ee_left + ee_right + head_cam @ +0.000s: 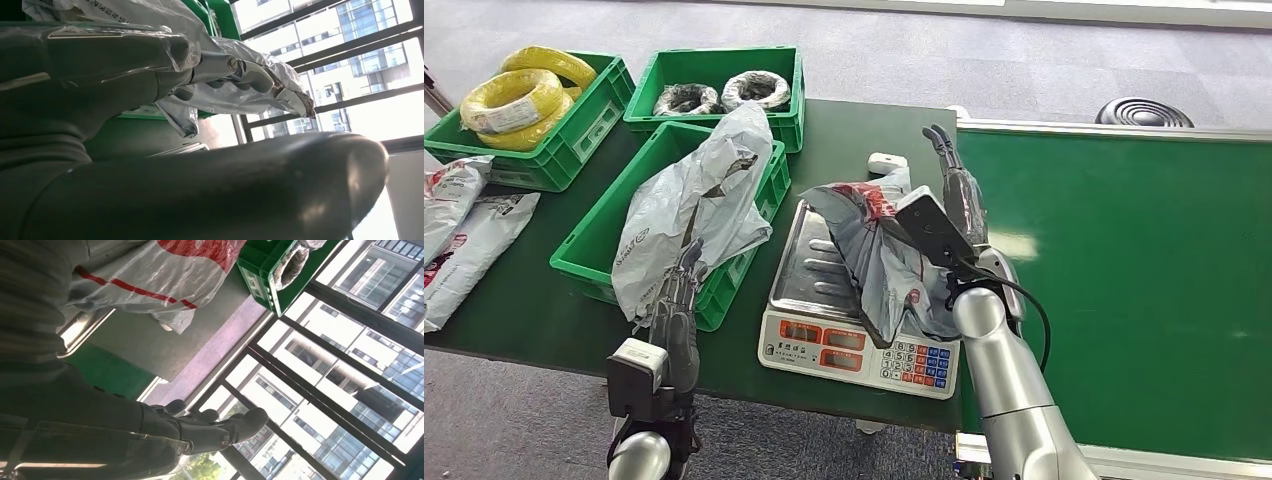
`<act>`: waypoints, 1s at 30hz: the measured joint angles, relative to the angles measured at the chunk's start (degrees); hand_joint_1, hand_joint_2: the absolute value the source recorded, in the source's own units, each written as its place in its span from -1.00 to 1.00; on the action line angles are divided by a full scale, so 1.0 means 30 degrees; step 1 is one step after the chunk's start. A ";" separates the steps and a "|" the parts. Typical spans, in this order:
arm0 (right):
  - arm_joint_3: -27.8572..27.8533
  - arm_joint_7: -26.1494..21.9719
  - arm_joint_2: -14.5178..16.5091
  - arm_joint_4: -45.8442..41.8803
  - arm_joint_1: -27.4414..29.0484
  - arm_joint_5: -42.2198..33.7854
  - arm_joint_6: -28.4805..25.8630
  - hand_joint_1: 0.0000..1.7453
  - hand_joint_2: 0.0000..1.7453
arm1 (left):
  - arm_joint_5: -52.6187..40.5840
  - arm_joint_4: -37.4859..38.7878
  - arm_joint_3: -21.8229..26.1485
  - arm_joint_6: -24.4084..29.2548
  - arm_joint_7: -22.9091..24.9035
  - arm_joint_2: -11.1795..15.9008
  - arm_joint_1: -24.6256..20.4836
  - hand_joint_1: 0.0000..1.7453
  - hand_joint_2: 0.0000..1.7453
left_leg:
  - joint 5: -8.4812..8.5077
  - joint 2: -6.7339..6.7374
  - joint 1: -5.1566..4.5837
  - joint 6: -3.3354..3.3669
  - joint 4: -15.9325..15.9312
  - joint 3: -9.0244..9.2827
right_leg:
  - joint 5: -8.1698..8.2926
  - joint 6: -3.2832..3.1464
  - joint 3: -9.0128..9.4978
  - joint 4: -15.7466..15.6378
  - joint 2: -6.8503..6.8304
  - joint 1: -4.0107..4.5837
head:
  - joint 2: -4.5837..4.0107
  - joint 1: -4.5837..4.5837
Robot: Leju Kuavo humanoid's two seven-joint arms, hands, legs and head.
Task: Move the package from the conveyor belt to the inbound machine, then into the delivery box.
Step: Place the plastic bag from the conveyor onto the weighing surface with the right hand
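A crumpled grey package (694,200) stands lifted over the near green crate (599,235). My left hand (679,300) grips its lower edge from below. In the left wrist view the fingers (235,70) are wrapped in the grey plastic (260,100). A second grey package with red print (879,255) lies draped on the steel pan of the scale (824,340). My right hand (954,190) is just beside it, on the conveyor side, fingers stretched out and holding nothing. The right wrist view shows those fingers (215,427) free, with the red-printed package (165,275) alongside.
The green conveyor belt (1124,270) runs along the right. At the back left, one green crate holds yellow cable coils (519,100) and another holds dark coils (724,90). More bagged parcels (464,230) lie at the table's left edge.
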 joint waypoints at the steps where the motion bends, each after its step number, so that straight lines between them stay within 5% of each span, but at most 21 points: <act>1: -0.0002 0.0033 0.0000 -0.0029 0.0047 0.0036 -0.0005 -1.00 -1.00 | -0.0005 0.0000 0.0000 -0.0007 0.0007 -0.0002 0.0000 -1.00 -1.00 | 0.0000 0.0000 0.0000 0.0000 0.0000 0.0000 | 0.0000 0.0000 0.0000 0.0000 0.0000 0.0000 | 0.0000 0.0000; 20: -0.0007 0.0161 0.0005 -0.0449 0.0417 0.1072 -0.2019 -1.00 -1.00 | -0.0023 0.0000 0.0000 0.0029 0.0024 -0.0004 0.0047 -1.00 -1.00 | 0.0001 -0.0004 0.0000 0.0000 0.0000 0.0000 | 0.0000 0.0000 0.0000 0.0000 -0.0002 0.0000 | 0.0000 0.0000; 25: -0.0304 -0.0354 0.0359 -0.4155 0.1815 0.2806 -1.0315 -1.00 -1.00 | -0.0098 -0.0047 -0.0029 0.0149 0.0119 -0.0025 0.0314 -1.00 -1.00 | -0.0022 0.0041 0.0000 -0.0001 0.0001 -0.0008 | -0.0002 0.0000 -0.0023 -0.0002 0.0023 0.0000 | 0.0000 -0.0002; 30: -0.0707 -0.0470 0.0619 -0.6076 0.2613 0.3745 -1.1234 -1.00 -1.00 | -0.0080 -0.0024 -0.0071 0.0335 0.0190 -0.0018 0.0329 -1.00 -1.00 | -0.0026 0.0064 0.0000 -0.0001 0.0000 0.0000 | 0.0000 -0.0002 -0.0021 -0.0003 0.0035 0.0000 | 0.0000 -0.0004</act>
